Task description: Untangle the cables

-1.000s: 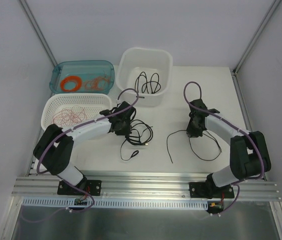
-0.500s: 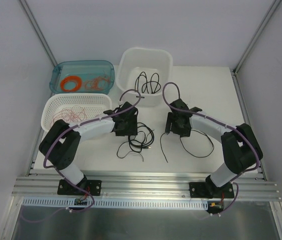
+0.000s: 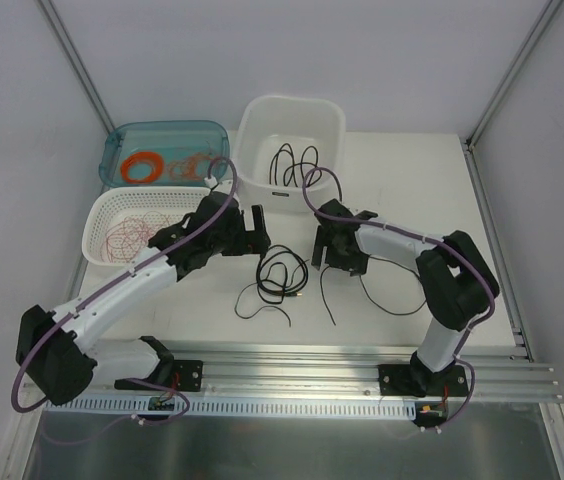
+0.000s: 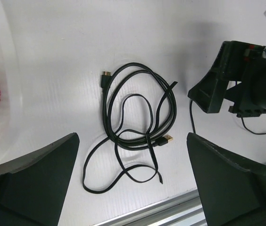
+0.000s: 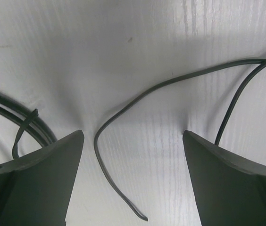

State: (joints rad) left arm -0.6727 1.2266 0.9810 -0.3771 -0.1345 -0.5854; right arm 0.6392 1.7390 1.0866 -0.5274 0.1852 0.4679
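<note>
Now your left gripper [image 3: 258,228] and right gripper [image 5: 133,134] both gape empty, the cables [image 3: 282,273] lying loose on the table [image 3: 412,180] beside them.

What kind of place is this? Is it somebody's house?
Probably a robot lab's test booth, not a house. A left arm and right arm are bolted to a metal rail, plain grey walls box in the white table, and loose black cables lie on it.

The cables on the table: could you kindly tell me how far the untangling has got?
Done: the thin black wire lies apart from the looped black cable. In hand: nothing; left pincer and right pincer both open, empty. Left: that looped cable crosses itself several times.
</note>
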